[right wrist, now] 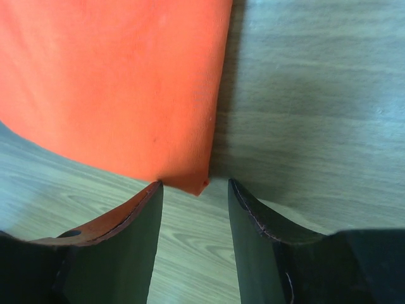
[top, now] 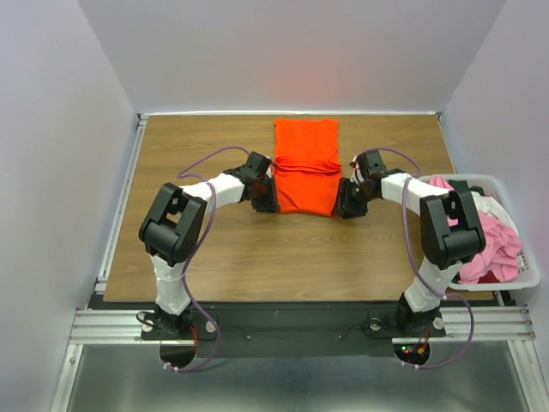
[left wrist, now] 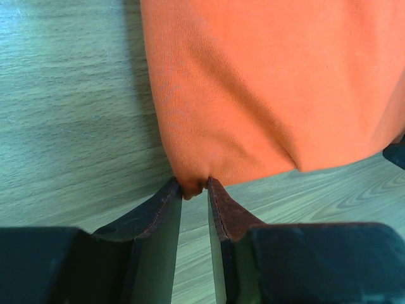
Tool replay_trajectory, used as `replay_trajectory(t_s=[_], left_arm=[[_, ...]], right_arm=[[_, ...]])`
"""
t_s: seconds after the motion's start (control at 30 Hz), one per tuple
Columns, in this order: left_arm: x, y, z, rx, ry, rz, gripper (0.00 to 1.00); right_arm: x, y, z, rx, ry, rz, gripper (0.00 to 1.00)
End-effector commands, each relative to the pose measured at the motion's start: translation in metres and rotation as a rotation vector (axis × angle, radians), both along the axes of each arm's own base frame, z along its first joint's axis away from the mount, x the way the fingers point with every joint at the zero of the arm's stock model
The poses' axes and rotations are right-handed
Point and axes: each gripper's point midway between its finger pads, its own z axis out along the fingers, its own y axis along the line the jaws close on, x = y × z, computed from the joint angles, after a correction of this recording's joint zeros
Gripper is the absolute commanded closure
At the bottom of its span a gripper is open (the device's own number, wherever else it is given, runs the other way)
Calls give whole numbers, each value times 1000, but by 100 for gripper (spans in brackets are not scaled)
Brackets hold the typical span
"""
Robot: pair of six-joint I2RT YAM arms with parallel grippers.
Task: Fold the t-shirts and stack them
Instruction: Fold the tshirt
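Note:
A bright orange t-shirt (top: pixel 306 167) lies folded into a long strip in the middle of the wooden table (top: pixel 214 257). My left gripper (top: pixel 273 204) sits at its near left corner. In the left wrist view the jaws (left wrist: pixel 192 183) pinch a small bunch of the orange cloth (left wrist: pixel 266 88) at their tips. My right gripper (top: pixel 343 206) is at the near right corner. In the right wrist view it (right wrist: pixel 195 183) stands open, with the shirt's corner (right wrist: pixel 114 82) poking between the fingertips and clear of the right finger.
A white plastic bin (top: pixel 527 279) stands at the table's right edge beside the right arm, holding pink (top: pixel 497 245) and white (top: pixel 493 206) shirts. Grey walls close in the back and sides. A metal rail (top: pixel 120 206) runs along the table's left edge.

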Motion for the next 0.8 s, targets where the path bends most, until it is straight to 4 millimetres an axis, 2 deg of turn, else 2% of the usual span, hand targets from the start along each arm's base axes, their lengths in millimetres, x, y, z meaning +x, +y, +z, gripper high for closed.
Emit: replay_trajectory(t_s=[0.0, 0.13, 0.23, 0.4, 0.67, 0.77], left_arm=[[-1, 0, 2, 11, -3, -9, 67], [-1, -1, 2, 14, -3, -15, 67], [-2, 1, 0, 18, 1, -14, 68], [-2, 2, -2, 30, 1, -22, 69], [-2, 9, -6, 73, 2, -32, 75], [-2, 15, -7, 108, -1, -40, 80]], right_arm=[[1, 4, 13, 47, -37, 4, 48], [1, 2, 4, 30, -26, 0, 50], [2, 3, -1, 32, -18, 5, 55], [5, -2, -7, 0, -29, 3, 67], [9, -6, -2, -27, -58, 11, 99], [10, -10, -2, -47, -66, 7, 99]])
